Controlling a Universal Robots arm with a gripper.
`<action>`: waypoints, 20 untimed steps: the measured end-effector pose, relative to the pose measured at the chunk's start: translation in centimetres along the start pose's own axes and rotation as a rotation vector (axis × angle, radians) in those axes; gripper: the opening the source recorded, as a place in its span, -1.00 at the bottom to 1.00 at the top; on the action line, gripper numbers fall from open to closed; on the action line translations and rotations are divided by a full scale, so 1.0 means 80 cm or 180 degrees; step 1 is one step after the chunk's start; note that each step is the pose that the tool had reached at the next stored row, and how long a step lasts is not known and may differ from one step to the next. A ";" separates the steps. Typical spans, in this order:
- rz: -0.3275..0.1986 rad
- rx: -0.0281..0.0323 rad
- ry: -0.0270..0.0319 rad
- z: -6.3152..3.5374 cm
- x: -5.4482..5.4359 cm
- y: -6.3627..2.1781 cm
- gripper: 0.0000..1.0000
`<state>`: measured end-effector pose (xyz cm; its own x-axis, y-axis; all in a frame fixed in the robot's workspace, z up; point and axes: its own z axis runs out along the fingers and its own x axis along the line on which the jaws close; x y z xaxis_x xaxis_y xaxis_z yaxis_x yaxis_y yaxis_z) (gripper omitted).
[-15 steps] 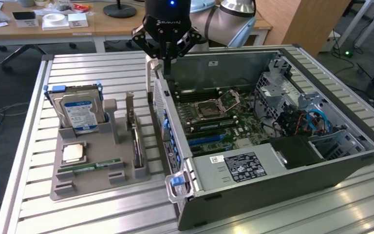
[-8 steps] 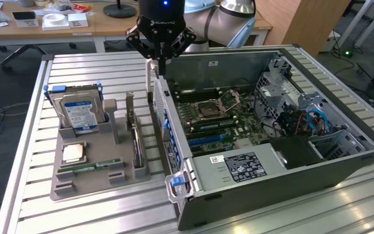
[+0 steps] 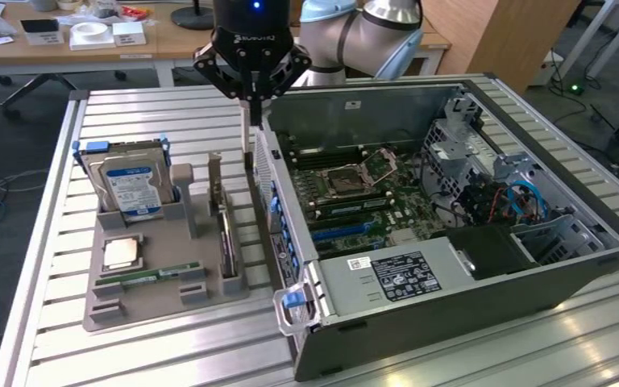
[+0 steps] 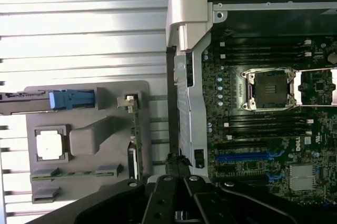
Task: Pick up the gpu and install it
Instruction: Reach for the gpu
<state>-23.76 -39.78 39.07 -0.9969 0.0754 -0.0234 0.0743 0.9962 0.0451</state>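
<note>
One gpu (image 3: 228, 242) stands on edge in the grey parts tray (image 3: 143, 310) on the worktop (image 3: 138, 113), just beside the open computer case (image 3: 546, 278). The jaws, clenched together, hover above the edge of the case nearest the tray.

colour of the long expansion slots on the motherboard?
Blue. The long expansion slots show best in the wrist view, against the dark green board.
</note>
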 end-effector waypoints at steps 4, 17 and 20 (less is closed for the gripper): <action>-0.0001 0.0000 0.0000 0.000 0.009 0.000 -0.79; -0.0001 0.0000 0.0000 0.001 0.037 -0.001 -0.79; 0.0000 0.0000 0.0000 0.001 0.043 -0.001 -0.79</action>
<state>-27.19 -39.63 38.92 -0.9969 0.0754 -0.0233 0.0743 0.9962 0.0451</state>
